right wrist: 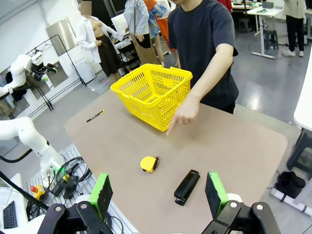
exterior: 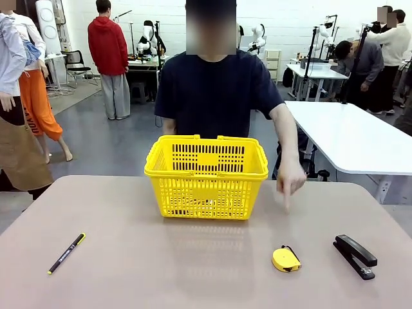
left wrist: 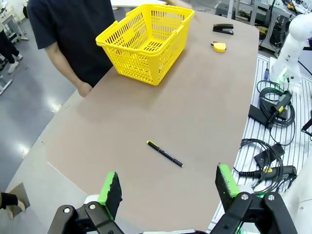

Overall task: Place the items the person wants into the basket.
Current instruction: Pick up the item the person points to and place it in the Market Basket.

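Round yellow tape measure (exterior: 286,259) pointed at by person's hand (exterior: 291,180), lying on worktop (exterior: 193,270), apart from yellow basket (exterior: 206,193) | nothing seen inside | left end effector (left wrist: 168,183), right end effector (right wrist: 158,187) held wide open, empty | pickup not yet done

In the front view the basket (exterior: 206,177) hides one hand of the person (exterior: 212,96).

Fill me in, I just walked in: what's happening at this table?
The person points a hand down at the tape measure lying on the table, beside a stapler. The yellow basket stands in front of the person, and a pen lies off to the robot's left. The left gripper and the right gripper are both open, holding nothing.
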